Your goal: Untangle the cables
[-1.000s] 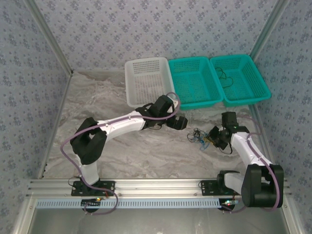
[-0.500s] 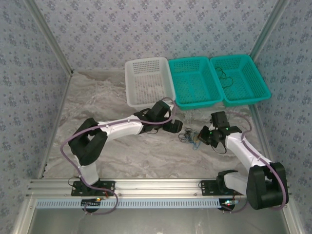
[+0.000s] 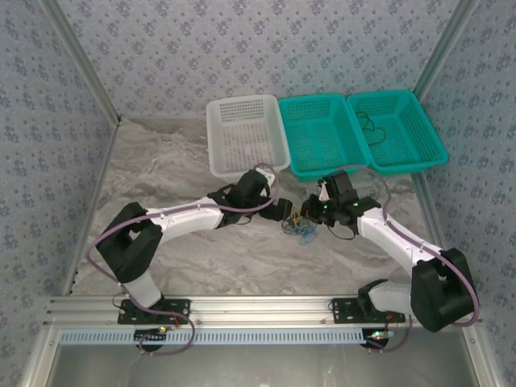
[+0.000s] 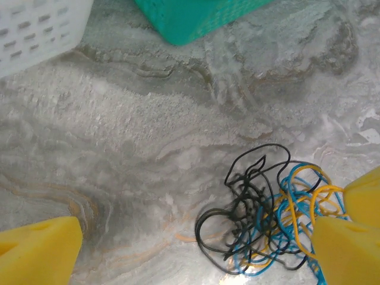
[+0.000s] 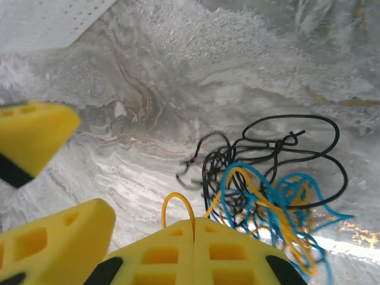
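Observation:
The cables [image 3: 299,229] lie in one tangled clump of black, blue and yellow cords on the marbled table. My right gripper [image 5: 194,228] is shut on a yellow cable, whose loop [image 5: 178,205] sticks out past the closed pads. The rest of the clump [image 5: 270,178] trails to the right of them. My left gripper [image 4: 196,231] is open just above the table. The clump [image 4: 267,219] lies close to its right finger [image 4: 347,249]. From above, the left gripper [image 3: 284,214] and the right gripper [image 3: 310,214] face each other across the clump.
Three baskets stand in a row at the back: a white one [image 3: 246,133], a teal one [image 3: 322,133], and a second teal one [image 3: 399,129] with a thin black cord [image 3: 371,125] in it. Patterned walls close in the table.
The right gripper shut on the yellow cable and moved left, dragging the clump with it. The left arm barely moved, its gripper still open.

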